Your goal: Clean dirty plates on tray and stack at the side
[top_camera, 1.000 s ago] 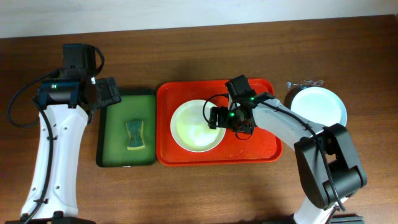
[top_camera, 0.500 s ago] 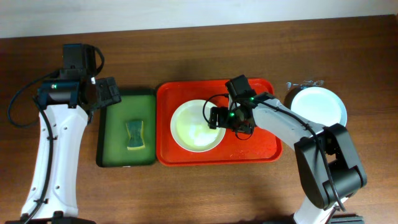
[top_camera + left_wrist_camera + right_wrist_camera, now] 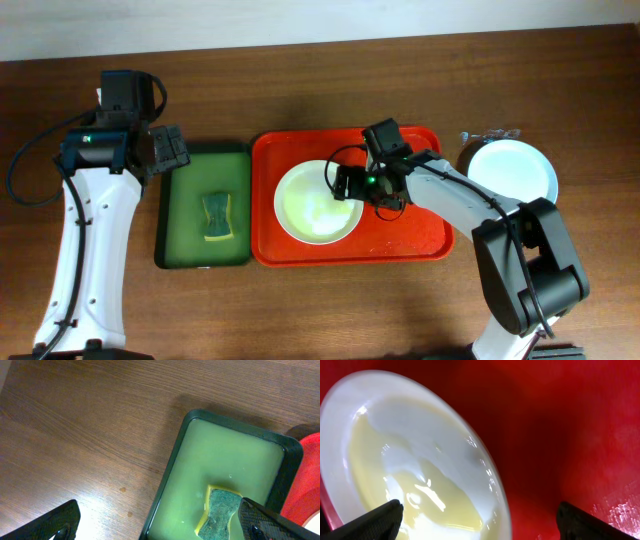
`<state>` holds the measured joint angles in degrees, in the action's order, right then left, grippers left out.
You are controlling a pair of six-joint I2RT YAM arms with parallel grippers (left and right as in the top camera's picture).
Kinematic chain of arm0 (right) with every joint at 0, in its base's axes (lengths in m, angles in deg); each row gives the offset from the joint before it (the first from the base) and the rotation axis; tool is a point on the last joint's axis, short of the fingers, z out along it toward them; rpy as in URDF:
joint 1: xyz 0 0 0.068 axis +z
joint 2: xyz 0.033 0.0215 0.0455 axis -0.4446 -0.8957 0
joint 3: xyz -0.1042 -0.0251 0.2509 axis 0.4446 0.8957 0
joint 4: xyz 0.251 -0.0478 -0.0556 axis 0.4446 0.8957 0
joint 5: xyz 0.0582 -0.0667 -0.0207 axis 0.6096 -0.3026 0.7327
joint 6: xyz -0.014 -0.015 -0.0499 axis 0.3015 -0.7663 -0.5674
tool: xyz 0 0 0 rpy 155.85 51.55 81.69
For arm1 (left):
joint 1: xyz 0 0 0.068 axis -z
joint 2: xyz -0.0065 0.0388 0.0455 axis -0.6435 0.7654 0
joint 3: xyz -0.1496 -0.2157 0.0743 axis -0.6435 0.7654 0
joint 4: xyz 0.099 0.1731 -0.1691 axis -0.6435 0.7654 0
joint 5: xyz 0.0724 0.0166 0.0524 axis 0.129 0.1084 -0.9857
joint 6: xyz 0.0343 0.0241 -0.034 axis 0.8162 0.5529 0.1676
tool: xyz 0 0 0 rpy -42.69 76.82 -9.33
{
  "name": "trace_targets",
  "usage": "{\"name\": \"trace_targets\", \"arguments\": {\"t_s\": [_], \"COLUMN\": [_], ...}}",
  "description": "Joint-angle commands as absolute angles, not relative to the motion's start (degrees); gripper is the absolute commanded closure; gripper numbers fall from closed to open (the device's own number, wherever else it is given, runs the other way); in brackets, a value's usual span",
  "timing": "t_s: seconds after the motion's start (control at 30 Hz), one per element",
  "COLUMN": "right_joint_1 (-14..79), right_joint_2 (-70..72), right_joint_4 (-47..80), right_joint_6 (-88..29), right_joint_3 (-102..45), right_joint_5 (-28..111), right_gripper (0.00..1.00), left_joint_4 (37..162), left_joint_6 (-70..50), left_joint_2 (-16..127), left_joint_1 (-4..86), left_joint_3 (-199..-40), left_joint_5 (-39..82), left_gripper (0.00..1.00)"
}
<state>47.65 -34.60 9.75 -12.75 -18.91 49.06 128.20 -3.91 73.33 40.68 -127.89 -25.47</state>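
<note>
Overhead looks straight down on the brown wooden table (image 3: 320,300); left wrist faces the dark green rectangular plastic tray (image 3: 225,465) ahead of its fingers (image 3: 57,522); right wrist sits close over the pale round plate (image 3: 420,460); overhead shares both.

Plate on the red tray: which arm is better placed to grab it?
Likely right: the right pincer, open, straddles the rim of the plate on the tray, while the left pincer, open, hovers at a corner of the green tray.

Red tray (image 3: 422,236); cream plate (image 3: 310,208), perhaps yellow-smeared; dark green sponge tray (image 3: 185,215); brown table (image 3: 320,310).
</note>
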Motion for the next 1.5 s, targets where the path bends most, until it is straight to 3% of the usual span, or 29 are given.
{"name": "trace_targets", "arguments": {"t_s": [0.0, 0.03, 0.07, 0.1, 0.3, 0.37, 0.4, 0.6, 0.77, 0.87, 0.97, 1.07, 1.2, 1.33, 1.4, 1.47], "right_joint_1": [47.87, 47.59, 46.98, 46.95, 47.85, 49.71, 50.73, 41.14, 12.35, -5.66, -11.91, -8.13, 14.34, 42.30, 54.34, 64.81], "right_joint_2": [-35.34, -35.34, -35.21, -35.23, -35.30, -35.30, -35.30, -24.91, -20.35, -20.46, -20.46, -20.43, -20.46, -20.74, -22.51, -28.04], "right_joint_4": [6.17, 4.86, 6.32, 9.91, 13.56, 14.54, 14.96, 29.95, 39.59, 39.15, 39.39, 40.22, 37.91, 22.91, 14.96, 7.04], "right_joint_6": [-12.49, -12.51, -12.71, -15.00, -16.16, -16.18, -16.18, -18.35, -24.77, -27.87, -28.44, -28.44, -23.53, -11.07, -7.96, -6.70], "right_joint_3": [-18.49, -18.51, -18.60, -18.58, -18.53, -18.36, -18.36, -28.68, -29.55, -29.55, -29.55, -29.55, -29.55, -29.55, -29.55, -29.55], "right_joint_5": [48.29, 48.33, 52.90, 54.67, 52.40, 46.54, 42.15, 42.24, 44.01, 43.33, 45.14, 49.03, 50.02, 48.33, 41.60, 31.59], "right_gripper": [0.02, 0.02, 0.15, 0.36, 0.40, 0.82, 0.96, 0.96, 0.96, 0.96, 0.96, 0.96, 0.96, 0.96, 0.96, 0.96], "left_joint_4": [127.98, 127.98, 127.79, 127.79, 122.54, 122.17, 122.19, 122.19, 122.19, 122.19, 122.21, 122.19, 122.19, 121.34, 126.00, 130.74], "left_joint_6": [-3.63, -3.63, -3.63, -3.63, -3.63, -3.63, -3.63, -3.63, -3.63, -3.63, -3.63, -3.63, -3.63, -3.98, -10.36, -13.53], "left_joint_2": [73.62, 73.62, 73.62, 73.62, 73.64, 73.64, 73.64, 73.64, 73.64, 73.64, 73.64, 73.64, 73.64, 72.57, 67.91, 60.66], "left_joint_1": [40.63, 40.63, 40.63, 40.63, 40.63, 40.63, 40.63, 40.63, 40.63, 40.63, 40.63, 40.63, 40.63, 40.07, 35.08, 28.07], "left_joint_3": [-127.94, -127.94, -127.94, -127.94, -127.94, -127.94, -127.94, -127.94, -127.94, -127.94, -127.94, -127.94, -127.94, -127.96, -127.96, -127.96], "left_joint_5": [-19.52, -16.16, -14.63, -14.39, -11.26, -11.22, -11.22, -11.22, -11.22, -11.22, -11.22, -11.22, -11.22, -19.13, -22.52, -16.88], "left_gripper": [0.01, 0.01, 0.01, 0.01, 0.01, 0.01, 0.01, 0.01, 0.01, 0.01, 0.01, 0.01, 0.01, 0.01, 0.01, 0.01]}}
